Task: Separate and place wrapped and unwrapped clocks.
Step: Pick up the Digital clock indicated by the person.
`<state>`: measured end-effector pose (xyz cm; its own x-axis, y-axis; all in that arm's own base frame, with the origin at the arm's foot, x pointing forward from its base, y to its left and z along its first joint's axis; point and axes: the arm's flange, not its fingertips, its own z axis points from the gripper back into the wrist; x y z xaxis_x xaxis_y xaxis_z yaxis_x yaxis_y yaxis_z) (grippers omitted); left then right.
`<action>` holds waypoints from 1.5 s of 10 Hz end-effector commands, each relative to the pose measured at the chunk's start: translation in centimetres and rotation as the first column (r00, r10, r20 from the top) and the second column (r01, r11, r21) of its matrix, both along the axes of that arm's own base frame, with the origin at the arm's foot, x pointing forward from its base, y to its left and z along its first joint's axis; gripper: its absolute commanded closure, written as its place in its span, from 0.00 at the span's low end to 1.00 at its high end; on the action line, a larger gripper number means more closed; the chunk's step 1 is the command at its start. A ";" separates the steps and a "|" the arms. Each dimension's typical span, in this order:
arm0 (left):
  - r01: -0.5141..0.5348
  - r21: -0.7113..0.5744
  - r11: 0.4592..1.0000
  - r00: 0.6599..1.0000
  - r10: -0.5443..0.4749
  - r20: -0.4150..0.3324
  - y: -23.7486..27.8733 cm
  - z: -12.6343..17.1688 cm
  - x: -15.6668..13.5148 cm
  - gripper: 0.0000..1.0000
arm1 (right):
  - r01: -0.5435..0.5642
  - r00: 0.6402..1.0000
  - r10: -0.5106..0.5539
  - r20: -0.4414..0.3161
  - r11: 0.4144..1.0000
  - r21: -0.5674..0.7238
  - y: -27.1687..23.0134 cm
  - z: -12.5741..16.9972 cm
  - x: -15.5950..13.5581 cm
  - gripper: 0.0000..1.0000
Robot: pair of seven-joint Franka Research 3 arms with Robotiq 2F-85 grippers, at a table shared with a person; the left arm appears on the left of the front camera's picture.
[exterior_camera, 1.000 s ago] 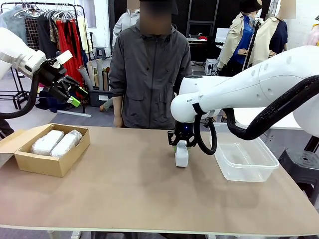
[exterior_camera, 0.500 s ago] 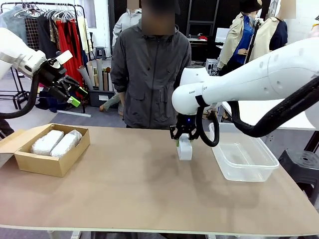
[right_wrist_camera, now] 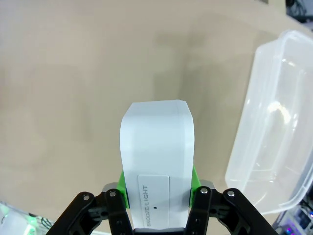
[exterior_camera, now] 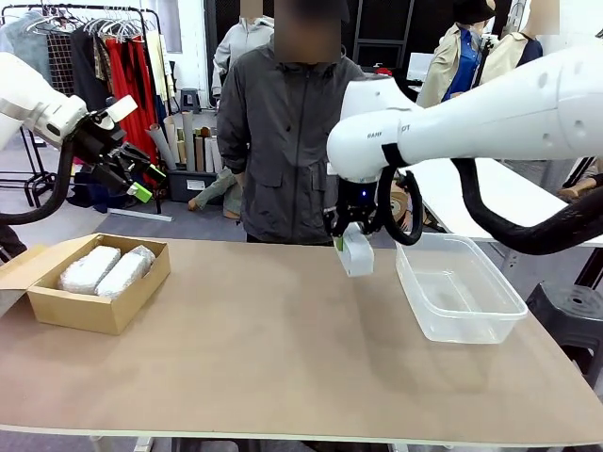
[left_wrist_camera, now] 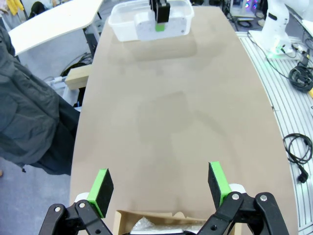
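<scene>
My right hand [exterior_camera: 350, 241] grips the bare clock [exterior_camera: 356, 254] above the desk [exterior_camera: 283, 339], the tub [exterior_camera: 459, 299] at its 3 o'clock. My left hand [left_wrist_camera: 161, 188] hangs wide open, empty, over the box [exterior_camera: 94, 282] holding two wrapped clocks [exterior_camera: 105, 269].

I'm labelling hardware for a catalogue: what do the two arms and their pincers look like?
Both arms have glossy white rounded shells, each with a thick black cable looping alongside. The right arm carries small black lettering near its wrist. The left pincer and the right pincer are black linkages with bolted joints, and their fingers carry bright green pads.
</scene>
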<state>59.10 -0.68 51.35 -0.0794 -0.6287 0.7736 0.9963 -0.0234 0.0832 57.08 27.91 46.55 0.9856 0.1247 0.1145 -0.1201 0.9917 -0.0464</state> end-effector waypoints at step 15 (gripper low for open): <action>0.006 0.002 1.000 1.000 -0.006 0.000 0.0 0.2 -0.2 0.00 | 0.006 0.963 -0.015 0.271 0.999 0.033 -0.2 11.8 -5.5 1.00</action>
<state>59.11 -0.68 51.35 -0.0794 -0.6287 0.7736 0.9963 -0.0233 0.0832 52.32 28.09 58.73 0.9307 0.1296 0.3421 -0.1290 0.9913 -0.0245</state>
